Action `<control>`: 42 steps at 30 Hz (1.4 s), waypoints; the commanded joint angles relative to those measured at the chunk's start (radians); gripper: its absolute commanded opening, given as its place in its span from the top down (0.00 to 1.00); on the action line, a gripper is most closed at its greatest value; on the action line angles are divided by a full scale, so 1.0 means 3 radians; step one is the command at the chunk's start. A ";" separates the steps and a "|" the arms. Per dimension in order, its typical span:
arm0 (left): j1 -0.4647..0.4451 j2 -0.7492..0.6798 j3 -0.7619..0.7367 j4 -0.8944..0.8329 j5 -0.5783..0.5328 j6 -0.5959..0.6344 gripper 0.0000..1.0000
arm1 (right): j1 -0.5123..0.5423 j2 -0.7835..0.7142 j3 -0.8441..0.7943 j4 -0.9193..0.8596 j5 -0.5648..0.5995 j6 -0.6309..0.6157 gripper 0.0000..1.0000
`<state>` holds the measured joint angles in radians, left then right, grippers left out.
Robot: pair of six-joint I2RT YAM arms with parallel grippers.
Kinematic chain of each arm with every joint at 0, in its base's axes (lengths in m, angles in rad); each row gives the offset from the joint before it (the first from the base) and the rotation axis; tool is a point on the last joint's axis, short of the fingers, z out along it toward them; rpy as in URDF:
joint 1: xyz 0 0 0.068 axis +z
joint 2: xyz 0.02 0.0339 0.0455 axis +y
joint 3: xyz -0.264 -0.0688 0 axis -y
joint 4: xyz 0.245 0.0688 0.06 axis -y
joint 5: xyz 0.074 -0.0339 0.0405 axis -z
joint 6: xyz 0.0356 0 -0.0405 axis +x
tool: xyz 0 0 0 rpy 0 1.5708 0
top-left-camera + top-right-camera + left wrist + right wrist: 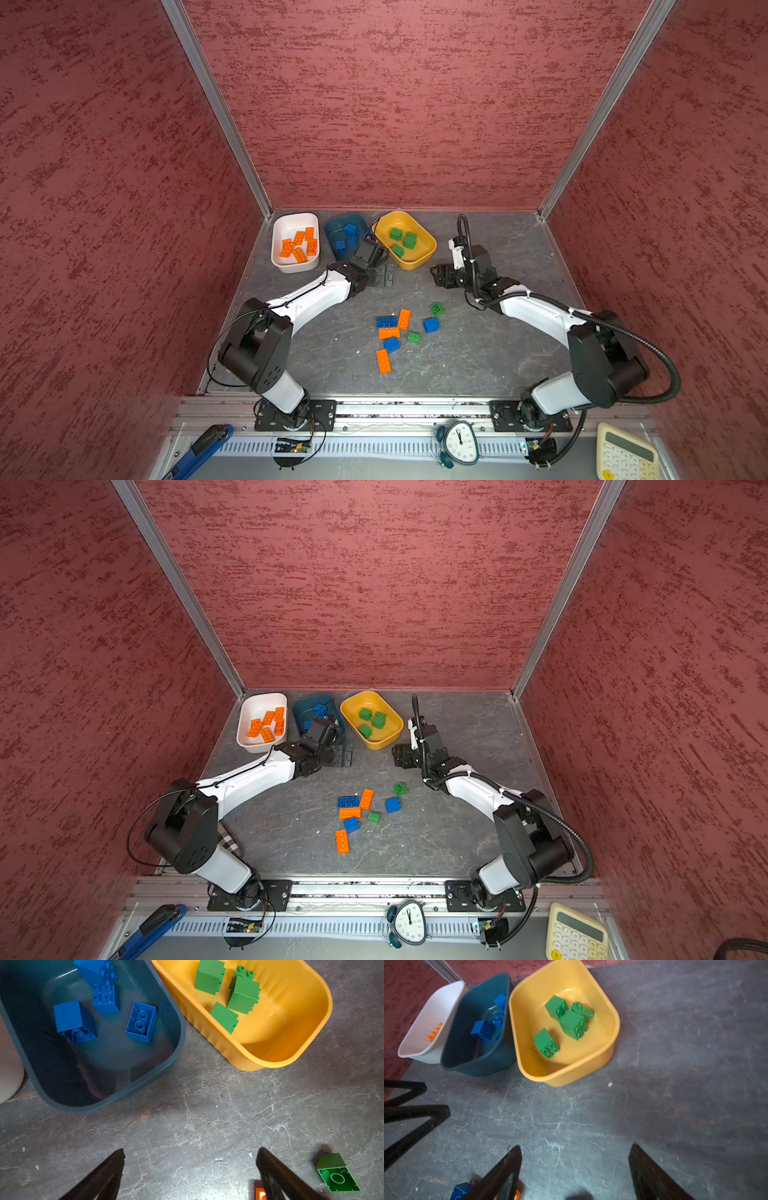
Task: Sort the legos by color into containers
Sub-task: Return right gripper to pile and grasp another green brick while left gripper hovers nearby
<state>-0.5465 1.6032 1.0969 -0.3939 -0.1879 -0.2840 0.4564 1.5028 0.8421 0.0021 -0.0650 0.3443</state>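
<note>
The left fingers (104,1176) are spread fully apart with nothing between them. The right fingers (645,1174) are likewise seen well apart and empty. Both pairs are held over bare counter (197,1122).

Just ahead of the left fingers the teal tub (62,1076) is found, with four blue bricks in it. Just ahead of the right fingers stands the yellow tub (562,1076), with four green ones. The white tub (291,226), on the far side of the teal one, is loaded with orange bricks. Behind both pairs of fingers, toward the arm bases, the unsorted bricks (389,333) are clustered: three orange, three blue, two green, several touching.

A fresh pick is judged to be the step in hand. The green brick (337,1176) just behind the right fingers is nearest; it is tipped over, its hollow underside showing. It should be approached from above and gripped across two flat faces, centred, since the plastic looks hard and glossy. Touching bricks are best taken from the cluster's outer edge, so that neighbours are not dragged.
</note>
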 commanded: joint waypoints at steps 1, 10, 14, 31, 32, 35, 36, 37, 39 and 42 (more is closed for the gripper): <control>-0.0016 0.0069 0.0092 0.0061 0.0024 -0.0045 0.01 | 0.0012 -0.0070 -0.0055 -0.0076 0.0146 0.0359 0.12; -0.0018 0.0127 0.0083 0.0065 0.0007 -0.0054 0.01 | 0.0131 0.0077 -0.0095 -0.0578 0.0042 0.0447 0.11; -0.0023 0.0160 0.0080 0.0080 0.0013 -0.0076 0.01 | 0.0209 0.0220 -0.0072 -0.0706 -0.0120 0.0511 0.12; -0.0019 0.0184 0.0062 0.0082 -0.0002 -0.0091 0.01 | 0.0660 0.0820 0.0499 -0.1556 0.0411 0.0096 0.34; -0.0024 0.0184 0.0068 0.0081 -0.0003 -0.0089 0.01 | 0.0688 0.0843 0.0525 -0.1593 0.0463 0.0078 0.36; -0.0020 0.0189 0.0081 0.0076 0.0003 -0.0086 0.01 | 0.0728 0.0904 0.0575 -0.1665 0.0595 0.0062 0.42; -0.0021 0.0193 0.0082 0.0077 0.0004 -0.0086 0.01 | 0.0728 0.0912 0.0575 -0.1665 0.0595 0.0059 0.45; -0.0024 0.0193 0.0086 0.0081 0.0010 -0.0086 0.01 | 0.0728 0.0897 0.0569 -0.1635 0.0588 0.0055 0.47; -0.0021 0.0199 0.0094 0.0076 0.0018 -0.0087 0.01 | 0.0728 0.0857 0.0545 -0.1559 0.0540 0.0020 0.51; -0.0019 0.0204 0.0102 0.0066 0.0023 -0.0086 0.01 | 0.0728 0.0789 0.0507 -0.1439 0.0496 -0.0058 0.56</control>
<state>-0.5491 1.6520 1.1057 -0.3820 -0.1837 -0.3023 0.6708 1.7557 1.0012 -0.4381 0.0715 0.3538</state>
